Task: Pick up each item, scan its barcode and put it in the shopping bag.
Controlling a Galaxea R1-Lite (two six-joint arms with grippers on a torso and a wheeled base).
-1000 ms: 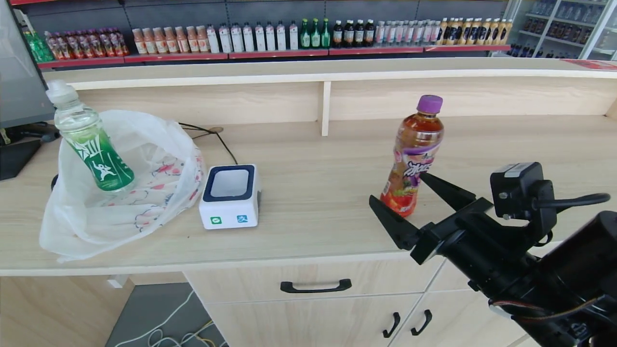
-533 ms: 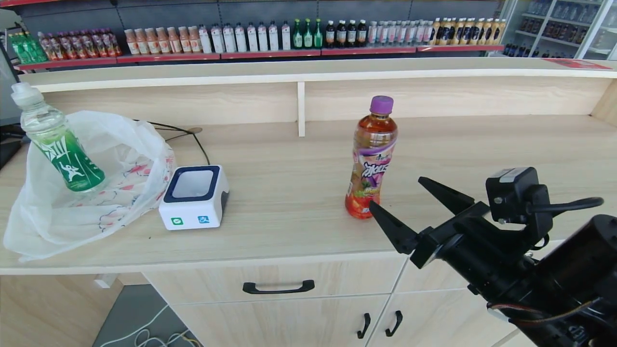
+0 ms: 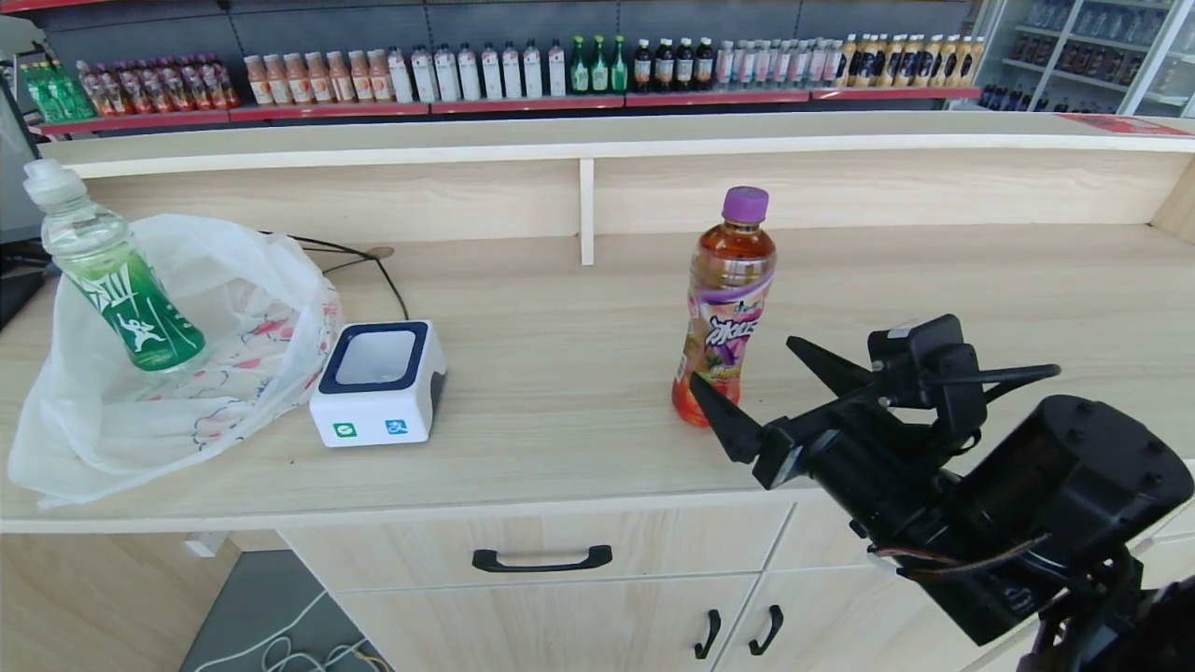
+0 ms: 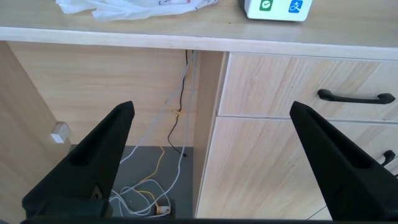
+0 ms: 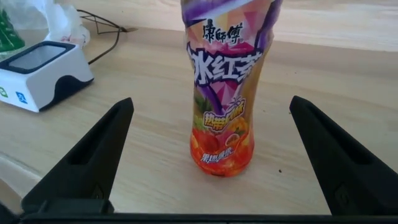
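Observation:
An orange tea bottle [image 3: 722, 308] with a purple cap and purple label stands upright on the wooden counter [image 3: 579, 373]; the right wrist view has the same bottle [image 5: 225, 93] straight ahead. My right gripper [image 3: 761, 387] is open just in front of it, low at the counter's front edge, its fingers apart from the bottle. A green-labelled bottle [image 3: 112, 275] leans in the white shopping bag [image 3: 201, 373] at the left. The white barcode scanner [image 3: 378, 383] sits beside the bag. My left gripper [image 4: 211, 112] is open in front of the counter, facing the cabinet front.
A black cable [image 3: 359, 257] runs behind the scanner. A raised back ledge [image 3: 597, 140] borders the counter. Drawers with black handles [image 3: 541, 560] are under the counter. Shelves of bottles [image 3: 560, 65] stand far behind.
The head camera panned right, shifting the scene leftward. My right gripper has moved closer to the tea bottle, still open.

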